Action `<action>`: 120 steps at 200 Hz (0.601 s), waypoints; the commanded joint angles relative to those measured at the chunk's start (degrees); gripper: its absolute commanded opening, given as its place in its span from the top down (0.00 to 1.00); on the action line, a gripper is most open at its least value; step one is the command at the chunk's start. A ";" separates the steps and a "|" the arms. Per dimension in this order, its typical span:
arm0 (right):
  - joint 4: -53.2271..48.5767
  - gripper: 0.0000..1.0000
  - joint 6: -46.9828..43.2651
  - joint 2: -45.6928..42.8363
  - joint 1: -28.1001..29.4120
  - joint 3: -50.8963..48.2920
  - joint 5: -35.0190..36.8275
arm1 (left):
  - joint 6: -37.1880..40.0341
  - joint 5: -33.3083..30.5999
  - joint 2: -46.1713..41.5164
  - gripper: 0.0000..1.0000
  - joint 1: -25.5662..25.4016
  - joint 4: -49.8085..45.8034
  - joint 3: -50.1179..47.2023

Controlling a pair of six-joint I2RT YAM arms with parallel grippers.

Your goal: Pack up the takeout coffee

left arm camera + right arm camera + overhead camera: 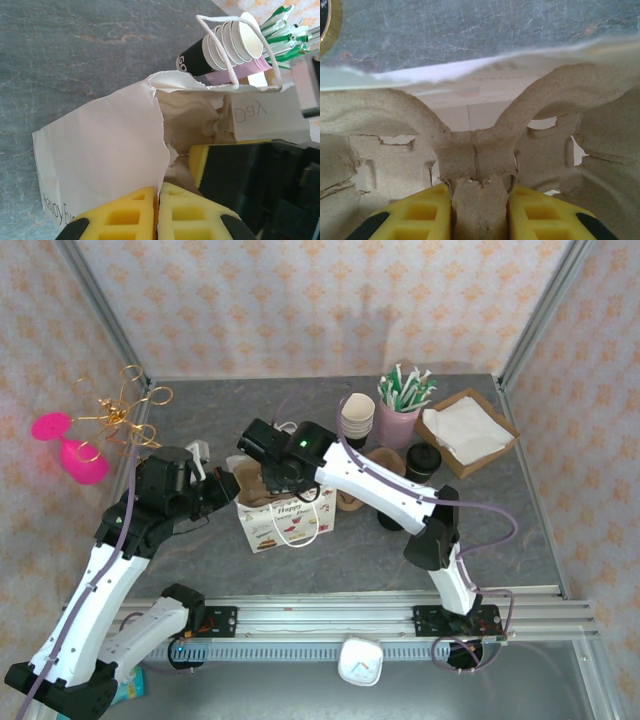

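A white paper gift bag point(285, 522) printed "Happy" stands mid-table, its mouth open. My left gripper point(222, 486) is at the bag's left side, shut on the torn top edge of the bag wall point(100, 150), the yellow pads point(159, 200) pinching the paper. My right gripper point(262, 478) reaches into the bag's mouth, shut on the centre post of a brown pulp cup carrier point(480, 145) that sits inside the bag. The right gripper's pads point(480, 205) squeeze that post. Two black takeout coffee cups point(422, 462) point(392, 515) stand right of the bag.
A stack of paper cups point(357, 418), a pink cup of green-striped straws point(400, 410) and a cardboard box of napkins point(465, 430) stand at the back right. A pink glass point(75, 455) with gold wire sits off the table's left edge. A metal rail point(350, 615) runs along the near edge.
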 commanded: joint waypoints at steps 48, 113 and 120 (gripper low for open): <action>-0.82 0.74 -0.62 1.18 0.75 0.32 -2.18 | 0.85 -2.09 -1.06 0.89 -0.77 0.79 -1.04; -0.79 0.74 -1.18 3.37 0.75 0.68 -3.19 | 0.05 1.50 -1.49 0.89 -0.78 2.85 -2.49; -0.75 0.74 -1.22 3.59 0.73 0.80 -3.15 | 0.19 2.01 -1.59 0.89 -0.74 2.98 -2.60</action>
